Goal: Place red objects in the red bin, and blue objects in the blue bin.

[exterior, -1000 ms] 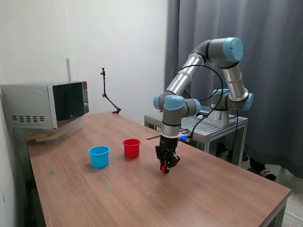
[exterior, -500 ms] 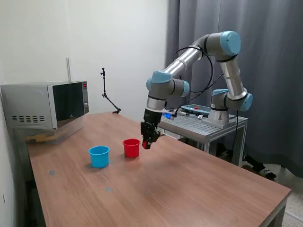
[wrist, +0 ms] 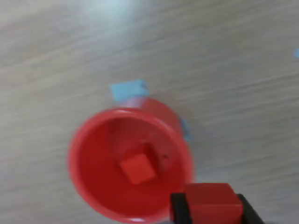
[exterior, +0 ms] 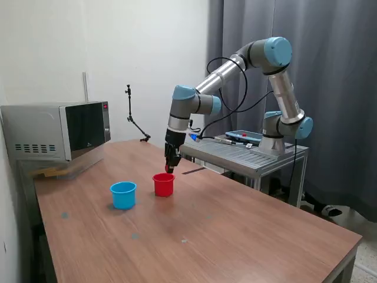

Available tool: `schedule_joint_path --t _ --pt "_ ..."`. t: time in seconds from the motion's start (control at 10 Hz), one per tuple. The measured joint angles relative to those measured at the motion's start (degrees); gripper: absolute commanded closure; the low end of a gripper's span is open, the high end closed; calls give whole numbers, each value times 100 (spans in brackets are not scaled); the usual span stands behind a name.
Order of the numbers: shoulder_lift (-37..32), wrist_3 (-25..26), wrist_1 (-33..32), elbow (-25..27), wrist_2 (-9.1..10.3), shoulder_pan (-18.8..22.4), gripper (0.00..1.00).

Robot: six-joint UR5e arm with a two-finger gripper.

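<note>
wrist view: end effector (wrist: 210, 210) clenched on a red cube (wrist: 209, 201), black fingers (wrist: 177, 208) pressed on its two opposite sides. cube sits just outside the red bin's (wrist: 93, 186) rim, above it, not inside. a second red cube (wrist: 138, 168) lies on the bin floor, roughly centred. small blue tape patches (wrist: 128, 89) on the tabletop (wrist: 224, 60) touch the bin's base edge.

exterior view: end effector (exterior: 171, 165) hangs directly over the red bin (exterior: 164, 184), slightly toward the far rim, tip just above it. held cube is probably the red speck at the tip, too small to be sure. blue bin (exterior: 123, 194) stands near the red bin, on the exterior view's left of it, not touching. microwave (exterior: 56, 131) well beyond the blue bin at the tabletop's (exterior: 247, 236) far left corner.
</note>
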Motion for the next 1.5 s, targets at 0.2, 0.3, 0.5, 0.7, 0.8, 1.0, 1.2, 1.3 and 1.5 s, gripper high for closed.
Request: schedule_joint_path --t 0.2,0.3,0.5,0.7,0.8,1.0,1.2,1.3,1.5 --pt "-81 21 3 181 -14 -239 100" --pt "-114 40 3 252 -15 -323 100" --pt "-153 63 4 312 -8 -418 100" --pt "-162 70 4 325 3 -444 100" --pt "-164 72 4 326 7 -449 100" --pt "-166 75 4 331 31 -453 100" --pt "-166 75 18 328 55 -444 100" --pt "-166 75 31 319 60 -434 100" --pt "-166 76 44 302 66 -426 100"
